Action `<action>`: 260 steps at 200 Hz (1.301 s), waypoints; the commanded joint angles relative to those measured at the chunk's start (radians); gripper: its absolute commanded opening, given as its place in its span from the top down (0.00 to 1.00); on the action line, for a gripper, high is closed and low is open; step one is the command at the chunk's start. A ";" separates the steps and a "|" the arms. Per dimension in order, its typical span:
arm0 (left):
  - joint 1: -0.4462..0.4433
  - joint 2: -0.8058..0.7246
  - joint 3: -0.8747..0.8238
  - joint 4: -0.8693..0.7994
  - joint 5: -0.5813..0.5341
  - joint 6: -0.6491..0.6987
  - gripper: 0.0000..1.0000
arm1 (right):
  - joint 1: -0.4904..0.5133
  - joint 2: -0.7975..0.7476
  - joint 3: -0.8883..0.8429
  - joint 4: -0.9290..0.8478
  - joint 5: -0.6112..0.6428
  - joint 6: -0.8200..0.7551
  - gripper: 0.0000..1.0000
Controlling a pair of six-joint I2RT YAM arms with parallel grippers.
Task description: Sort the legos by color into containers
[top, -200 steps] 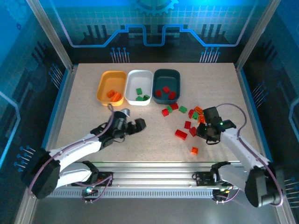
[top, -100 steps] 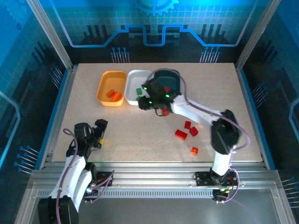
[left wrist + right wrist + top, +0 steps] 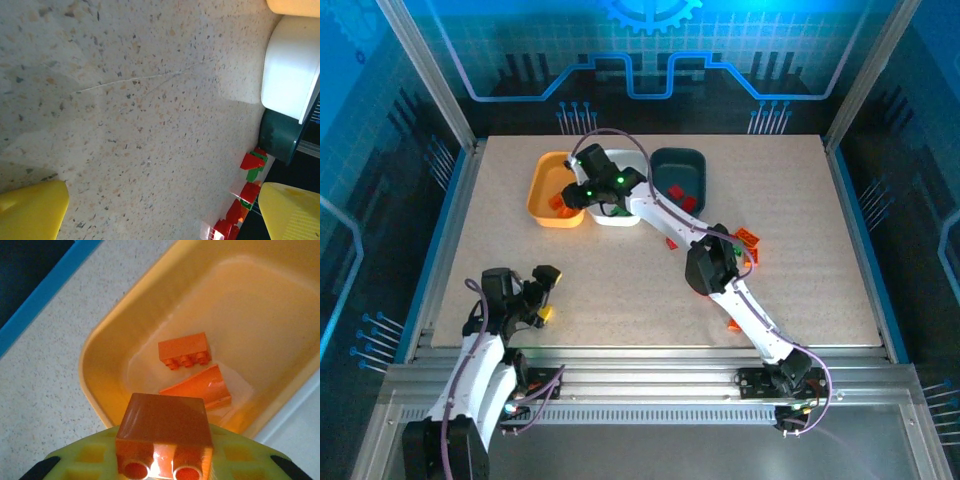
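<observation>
The right gripper point(image 3: 574, 196) is clamping a small orange brick point(image 3: 164, 432) between its yellow pads point(image 3: 87, 460), the brick's two hollow tubes facing the wrist camera and its smooth side pointing away. Directly beyond and below the fingertips, the orange-yellow tray point(image 3: 117, 325) is lying open. Two more orange pieces are resting on its floor just ahead of the held brick: a studded one point(image 3: 184, 351) farther out and a sloped one point(image 3: 197, 387) nearer, close together. Off to one side of the fingers, the white tray point(image 3: 300, 410) is showing its rim right against the orange-yellow one. From above, this gripper is hanging over the part of the orange-yellow tray nearest the white tray, with the arm reaching across the white tray, and the dark teal tray point(image 3: 680, 165) is sitting beyond that, behind the wrist. Loose red and orange bricks point(image 3: 745, 238) are lying on the table point(image 3: 800, 200) around the arm's elbow, well back from the fingertips. The left gripper point(image 3: 545, 293) is hovering with its yellow fingers point(image 3: 30, 215) spread wide and nothing between them, bare speckled table beneath. Far ahead of its fingertips, red and green bricks point(image 3: 251, 162) are lying near the dark teal tray.
</observation>
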 commanded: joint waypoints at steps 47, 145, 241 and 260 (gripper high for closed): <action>0.007 0.078 0.052 0.014 0.113 0.080 0.01 | -0.007 0.026 0.018 -0.007 -0.024 -0.025 0.57; -0.093 0.069 0.139 -0.007 0.081 0.153 0.01 | -0.010 -0.378 -0.382 0.075 0.172 -0.020 0.49; -0.686 0.501 0.423 0.114 -0.278 0.273 0.08 | -0.303 -1.126 -1.597 0.089 0.355 0.185 0.41; -0.756 0.619 0.508 0.110 -0.275 0.305 0.09 | -0.363 -1.184 -1.693 0.047 0.341 0.224 0.38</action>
